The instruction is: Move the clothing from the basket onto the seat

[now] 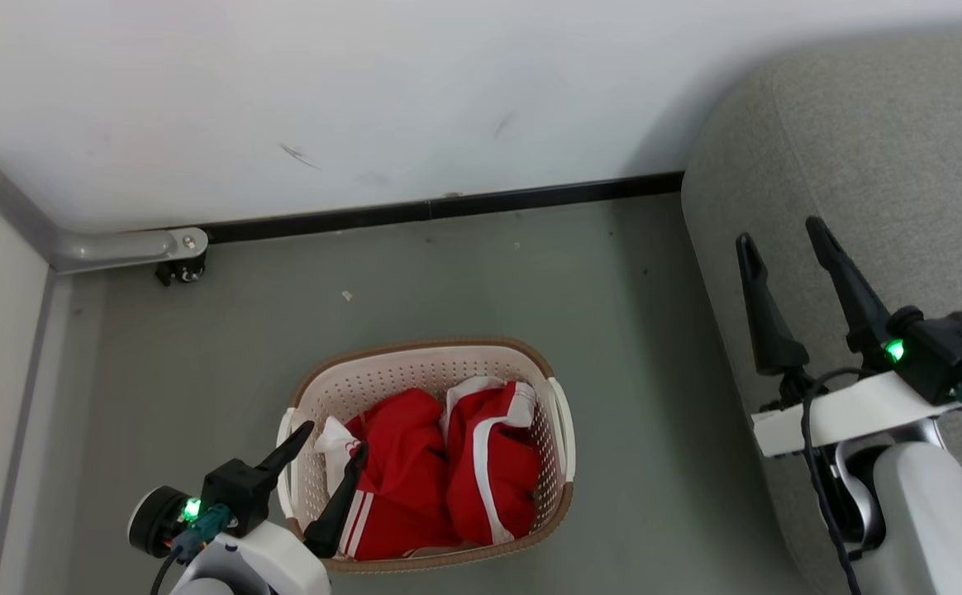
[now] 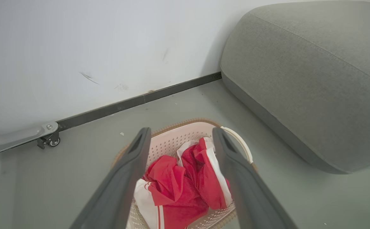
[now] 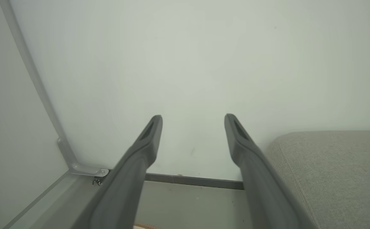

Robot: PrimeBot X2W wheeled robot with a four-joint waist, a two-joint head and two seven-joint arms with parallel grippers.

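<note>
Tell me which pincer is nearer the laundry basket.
Left. The left pincer hangs open over the basket, at its left edge beside the red clothes; the right pincer is open too, off to the side over the grey seat.

Two red garments (image 1: 440,475); one basket (image 1: 415,345); one grey seat (image 1: 878,165); two tools: left tool (image 1: 335,438), right tool (image 1: 779,230)

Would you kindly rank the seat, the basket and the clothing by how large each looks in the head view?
1. The seat: largest by far, even though the picture's edge cuts it off.
2. The basket.
3. The clothing: it lies inside the basket, so it looks smaller.
</note>
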